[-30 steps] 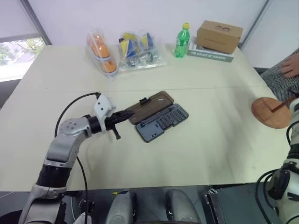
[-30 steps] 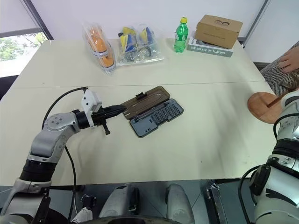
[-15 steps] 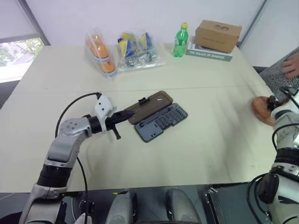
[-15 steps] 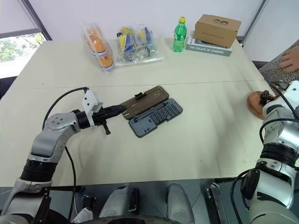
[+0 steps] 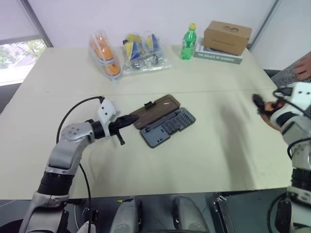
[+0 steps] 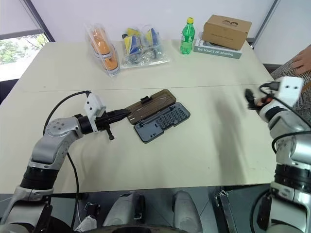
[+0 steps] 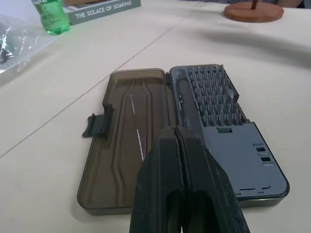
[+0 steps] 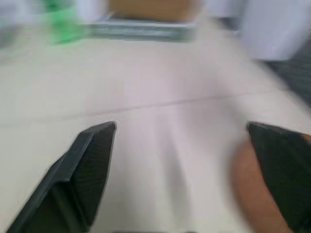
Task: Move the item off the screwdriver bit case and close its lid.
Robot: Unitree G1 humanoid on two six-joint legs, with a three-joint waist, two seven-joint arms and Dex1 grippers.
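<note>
Swung inward over the desk (image 5: 204, 160) is the right tool (image 5: 265, 103), fingers wide; the left tool (image 5: 127, 121) is pinched shut. The flat rectangular case (image 5: 168, 127) is laid open, long axis toward 2 o'clock.

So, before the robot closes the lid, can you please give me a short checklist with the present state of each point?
1. Wooden stand off the screwdriver bit case: ok.
2. Lid closed: not ok, it lies open flat beside the case.
3. Left end effector near the lid's end: ok, shut.
4. Left end effector touching the lid: cannot tell.
5. Right end effector empty and open: ok.
6. Bits seated in their rows: cannot tell.
</note>
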